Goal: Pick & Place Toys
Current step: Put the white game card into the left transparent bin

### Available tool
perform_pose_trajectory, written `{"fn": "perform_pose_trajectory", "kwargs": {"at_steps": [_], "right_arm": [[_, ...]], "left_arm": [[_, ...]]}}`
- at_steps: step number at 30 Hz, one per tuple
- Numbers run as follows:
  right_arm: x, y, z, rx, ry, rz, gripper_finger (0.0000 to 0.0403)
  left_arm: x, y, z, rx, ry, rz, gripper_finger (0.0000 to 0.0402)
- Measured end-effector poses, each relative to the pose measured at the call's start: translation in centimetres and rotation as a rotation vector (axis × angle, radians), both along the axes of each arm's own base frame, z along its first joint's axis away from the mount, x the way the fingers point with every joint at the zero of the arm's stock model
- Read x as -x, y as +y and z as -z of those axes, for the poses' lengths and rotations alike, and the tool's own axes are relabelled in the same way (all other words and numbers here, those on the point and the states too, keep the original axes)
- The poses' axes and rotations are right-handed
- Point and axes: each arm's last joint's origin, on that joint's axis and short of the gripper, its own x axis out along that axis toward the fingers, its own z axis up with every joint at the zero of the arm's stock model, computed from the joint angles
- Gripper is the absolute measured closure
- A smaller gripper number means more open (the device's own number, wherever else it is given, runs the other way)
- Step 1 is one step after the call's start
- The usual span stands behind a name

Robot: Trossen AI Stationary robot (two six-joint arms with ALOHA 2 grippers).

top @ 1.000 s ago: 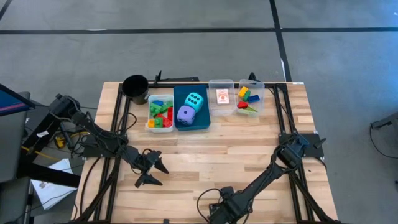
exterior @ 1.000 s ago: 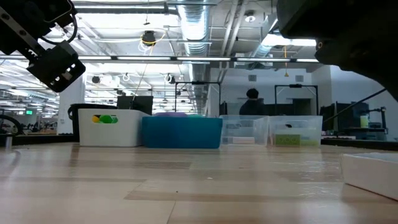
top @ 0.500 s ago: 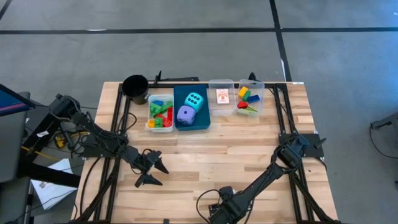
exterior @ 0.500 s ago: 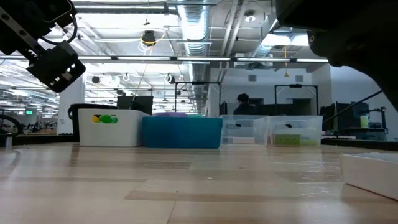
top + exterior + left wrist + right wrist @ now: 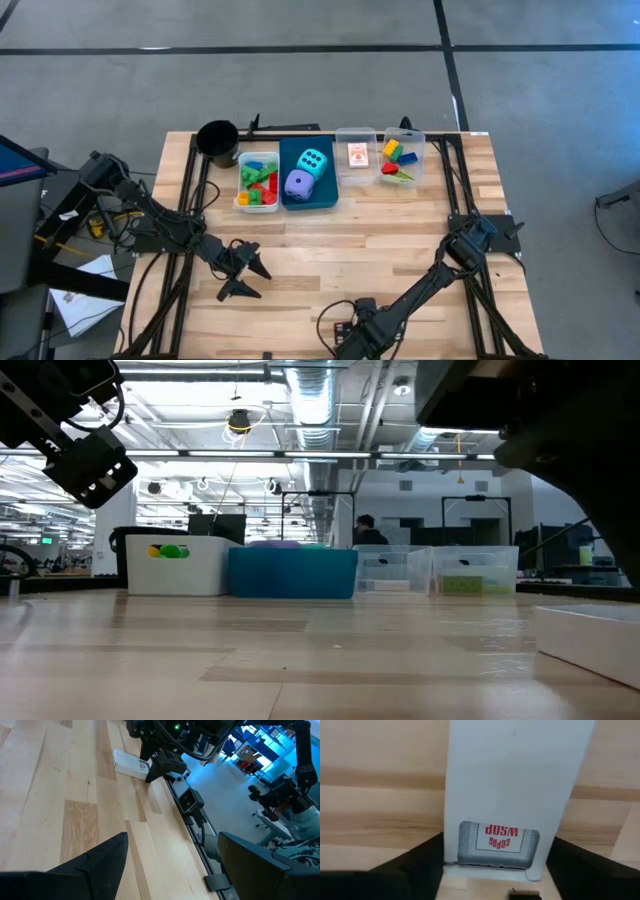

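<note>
Right gripper (image 5: 495, 845) low at near edge of worktop (image 5: 400, 250), released: dark fingers (image 5: 422, 857) spread to either side of a flat white box (image 5: 520, 780) with a grey label, which lies flat on the wood; contact between fingers and box not discernible. Left gripper (image 5: 248, 279) parked over bare wood at left side of worktop, also released, nothing between its fingers. Along far edge, a row of containers side by side: black cup (image 5: 218, 143) at far left, then white bin (image 5: 258, 155), blue bin (image 5: 283, 180), and two clear bins (image 5: 356, 131) (image 5: 420, 150). In blue bin: cyan die (image 5: 313, 161) toward the far side, purple die (image 5: 298, 183) toward the near side, touching or almost touching. In white bin: heap of red, green, yellow and orange bricks (image 5: 258, 185). In right-hand clear bin: a few more bricks (image 5: 397, 158), yellow, blue, red, green. In left-hand clear bin: one small white card box with red-orange print (image 5: 357, 154), flat. White box well apart from all bins.
</note>
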Motion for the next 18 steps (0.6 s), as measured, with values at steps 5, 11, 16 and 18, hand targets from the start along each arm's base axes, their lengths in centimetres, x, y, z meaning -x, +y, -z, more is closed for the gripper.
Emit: {"fn": "perform_pose_trajectory", "kwargs": {"at_steps": [5,11,16,18], "right_arm": [[0.0,-0.1,0.0,0.003,0.003,0.028,0.0134],[0.1,-0.6,-0.2,0.07,-0.004,0.053,0.0134],[-0.1,-1.9,-1.4,0.152,0.071,0.048,0.0134],[-0.5,-2.5,-2.1,0.175,0.08,0.039,0.0134]], "left_arm": [[0.0,0.0,0.0,-0.001,0.002,0.0,0.0101],[0.0,0.0,0.0,-0.002,0.003,0.0,0.0101],[0.0,0.0,0.0,-0.002,0.003,0.0,0.0101],[0.0,0.0,0.0,-0.004,0.002,0.001,0.0101]]}}
